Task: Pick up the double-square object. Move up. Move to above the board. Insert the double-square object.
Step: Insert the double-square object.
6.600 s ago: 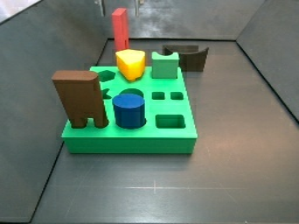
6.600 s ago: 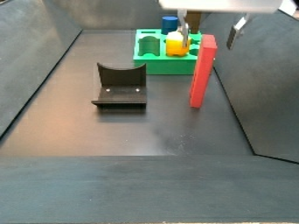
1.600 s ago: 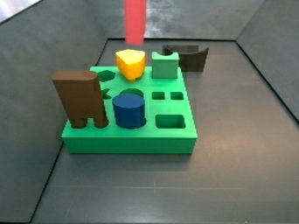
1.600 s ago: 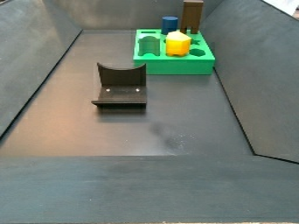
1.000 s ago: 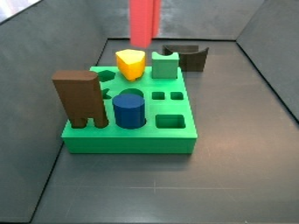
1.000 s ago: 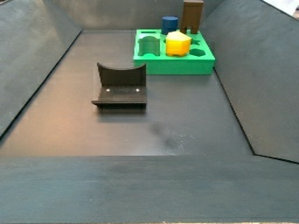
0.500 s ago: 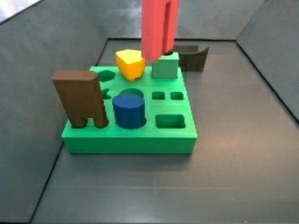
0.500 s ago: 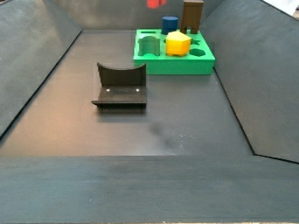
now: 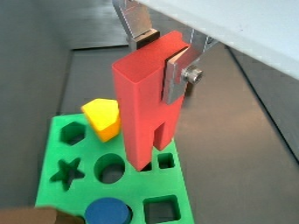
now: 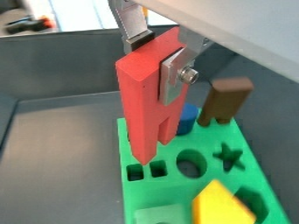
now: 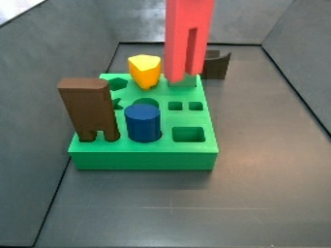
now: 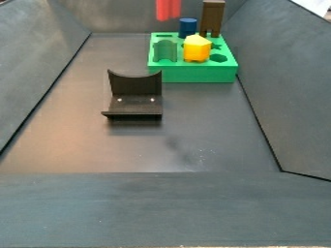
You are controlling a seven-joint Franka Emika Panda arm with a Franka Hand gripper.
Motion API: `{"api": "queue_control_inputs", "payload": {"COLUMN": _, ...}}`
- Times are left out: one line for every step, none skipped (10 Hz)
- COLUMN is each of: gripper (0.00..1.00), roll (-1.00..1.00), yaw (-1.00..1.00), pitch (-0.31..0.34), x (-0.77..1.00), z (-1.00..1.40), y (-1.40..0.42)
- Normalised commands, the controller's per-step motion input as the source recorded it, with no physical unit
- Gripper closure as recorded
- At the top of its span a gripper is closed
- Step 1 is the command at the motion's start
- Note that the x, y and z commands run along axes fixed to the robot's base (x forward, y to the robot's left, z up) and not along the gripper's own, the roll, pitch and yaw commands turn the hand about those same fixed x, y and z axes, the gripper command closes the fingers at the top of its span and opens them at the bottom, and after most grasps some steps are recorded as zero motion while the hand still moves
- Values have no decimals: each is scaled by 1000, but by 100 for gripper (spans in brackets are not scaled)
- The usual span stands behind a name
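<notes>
I've got the gripper [image 9: 163,59] clamped on the double-square object [image 9: 149,96], silver plates w/ dark pads pressing both flat faces near its joined top, so the jaws are closed to about the piece's thickness. It hangs upright, legs down, slot between the legs visible in a side view [image 11: 189,44]. Holding it high up leaves the leg ends free to go into the holes, which I judge is why the grip sits where it does.

The piece is up in the air over the board [image 11: 204,151], toward the board's far edge; leg tips clear of the top surface in both wrist views. A wrist view [image 10: 149,96] shows the two small square holes [image 10: 146,171] just under the legs, so transit looks about done and lowering is next, imo. Can't tell exact alignment from here.

Board contents: yellow wedge-like block [image 11: 145,70] seated near the far side, blue cylinder [image 11: 142,121] near the front edge, brown notched block [image 11: 88,108] at the front-left corner. Open holes: hexagon [image 9: 73,133], star [image 9: 66,172], round [image 9: 111,168], one larger square [image 11: 189,134].

Dark-brown U-shaped piece [image 12: 132,94] sits alone on the desk floor, well apart from the board, not involved.
</notes>
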Motion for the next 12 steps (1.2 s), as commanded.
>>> {"api": "queue_control_inputs", "payload": {"gripper": 100, "roll": 40, "yaw": -994, "pitch": -10, "x": 151, "z": -380, "y": 34}}
{"api": "queue_control_inputs", "payload": {"gripper": 100, "roll": 67, "yaw": -1000, "pitch": -13, "x": 9, "z": -474, "y": 0}}
{"api": "queue_control_inputs", "payload": {"gripper": 100, "roll": 70, "yaw": -1000, "pitch": -11, "x": 0, "z": -480, "y": 0}}
{"api": "queue_control_inputs", "payload": {"gripper": 100, "roll": 70, "yaw": -1000, "pitch": -11, "x": 0, "z": -477, "y": 0}}
{"api": "queue_control_inputs", "payload": {"gripper": 100, "roll": 67, "yaw": -1000, "pitch": -16, "x": 0, "z": -474, "y": 0}}
{"api": "queue_control_inputs", "payload": {"gripper": 100, "roll": 57, "yaw": -1000, "pitch": -24, "x": 3, "z": -466, "y": 0}}
{"api": "queue_control_inputs", "payload": {"gripper": 100, "roll": 0, "yaw": -846, "pitch": 0, "x": 280, "z": -151, "y": 120}}
{"api": "queue_control_inputs", "payload": {"gripper": 100, "roll": 39, "yaw": -551, "pitch": 0, "x": 11, "z": -63, "y": 46}}
{"api": "queue_control_inputs", "payload": {"gripper": 100, "roll": 13, "yaw": -351, "pitch": 6, "x": 89, "z": 0, "y": 80}}
{"api": "queue_control_inputs", "payload": {"gripper": 100, "roll": 0, "yaw": 0, "pitch": 0, "x": 6, "z": -66, "y": 0}}
{"api": "queue_control_inputs", "payload": {"gripper": 100, "roll": 0, "yaw": 9, "pitch": -33, "x": 89, "z": -254, "y": -14}}
{"api": "queue_control_inputs", "payload": {"gripper": 100, "roll": -3, "yaw": 77, "pitch": -61, "x": 40, "z": -283, "y": -26}}
